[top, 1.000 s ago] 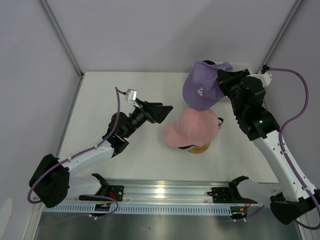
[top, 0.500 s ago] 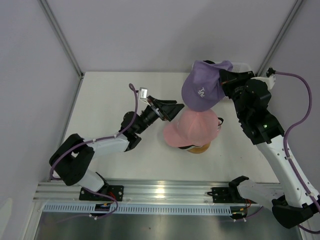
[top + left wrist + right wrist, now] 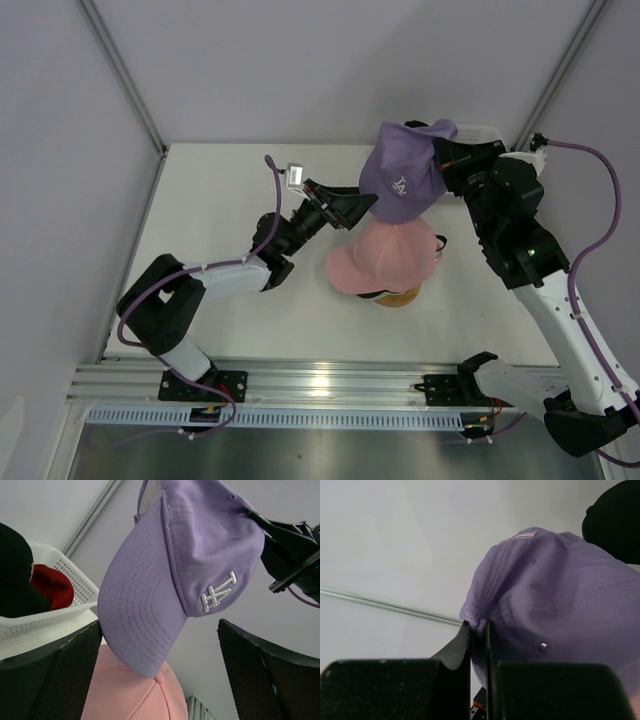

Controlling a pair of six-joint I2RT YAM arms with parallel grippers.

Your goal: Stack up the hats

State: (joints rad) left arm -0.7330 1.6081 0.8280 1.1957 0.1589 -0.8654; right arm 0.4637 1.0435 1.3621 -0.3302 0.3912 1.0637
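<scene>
Dangling from the clenched right gripper (image 3: 478, 626), the soft lavender baseball cap (image 3: 405, 170) is hanging just above the pink fabric cap (image 3: 385, 255) already sitting on the stack, while the left gripper (image 3: 352, 209) is hovering wide open and empty beside its brim. A red cap (image 3: 50, 585) and a black cap (image 3: 15, 580) are lying in the white mesh basket (image 3: 60, 565), so roughly half the job is remaining.

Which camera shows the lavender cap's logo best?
The left wrist view: the white logo on the lavender cap is large and sharp. The top view shows it small; the right wrist view misses it.
</scene>
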